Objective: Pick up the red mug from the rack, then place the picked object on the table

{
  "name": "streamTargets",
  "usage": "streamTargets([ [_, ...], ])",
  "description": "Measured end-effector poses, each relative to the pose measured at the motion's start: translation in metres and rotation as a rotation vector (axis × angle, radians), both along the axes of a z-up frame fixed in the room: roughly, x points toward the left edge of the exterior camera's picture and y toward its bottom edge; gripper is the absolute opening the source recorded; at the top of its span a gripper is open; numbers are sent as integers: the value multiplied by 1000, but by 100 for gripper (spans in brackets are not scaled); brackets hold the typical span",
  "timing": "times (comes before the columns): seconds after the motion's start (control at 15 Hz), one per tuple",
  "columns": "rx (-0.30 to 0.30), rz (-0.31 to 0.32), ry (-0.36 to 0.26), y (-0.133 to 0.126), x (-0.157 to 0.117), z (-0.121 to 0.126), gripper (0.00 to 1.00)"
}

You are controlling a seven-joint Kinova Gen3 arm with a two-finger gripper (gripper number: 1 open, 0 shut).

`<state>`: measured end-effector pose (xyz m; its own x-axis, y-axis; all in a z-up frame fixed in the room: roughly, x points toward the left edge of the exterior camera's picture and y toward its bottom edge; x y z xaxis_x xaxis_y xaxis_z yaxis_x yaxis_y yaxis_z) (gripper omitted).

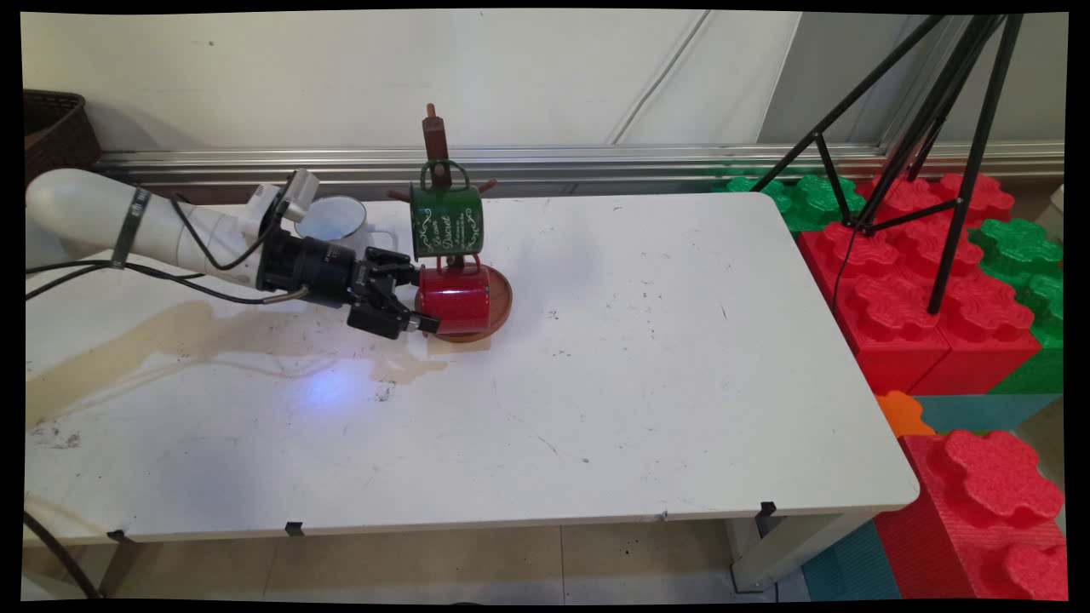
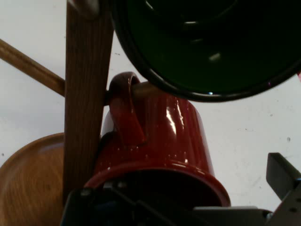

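A white counter stands before a pale wall, with red and green foam blocks and a black tripod off its right end and a dark basket at the far left. The arm's yellowish shadow runs across the counter's left part.

Toward the back middle of the counter stands a wooden mug tree on a round wooden base. A green mug hangs by its handle from an upper peg. Below it a red mug hangs on a lower peg, lying sideways so that its long axis runs roughly level, its open mouth turned left toward the arm. A white mug stands on the counter behind the arm's wrist.

The gripper reaches in level from the left, pointing right along the red mug's axis, right at its rim. In the hand view the red mug's mouth fills the lower middle, its handle hooked over the peg beside the upright post, the green mug overhead. The fingers are spread; one finger shows outside the rim on the right, the other looks to sit at or inside the mouth, though whether either touches the wall I cannot tell.
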<state>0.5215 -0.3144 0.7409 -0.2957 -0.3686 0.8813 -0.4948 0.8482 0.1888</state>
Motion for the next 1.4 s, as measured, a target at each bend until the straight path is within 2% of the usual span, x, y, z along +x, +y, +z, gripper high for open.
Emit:
streamTargets([
  [0.87, 18, 28, 20, -8, -10, -18, 100],
  [0.93, 18, 28, 22, -8, -10, -18, 0],
  [1.4, 24, 17, 33, -5, -10, -17, 0],
])
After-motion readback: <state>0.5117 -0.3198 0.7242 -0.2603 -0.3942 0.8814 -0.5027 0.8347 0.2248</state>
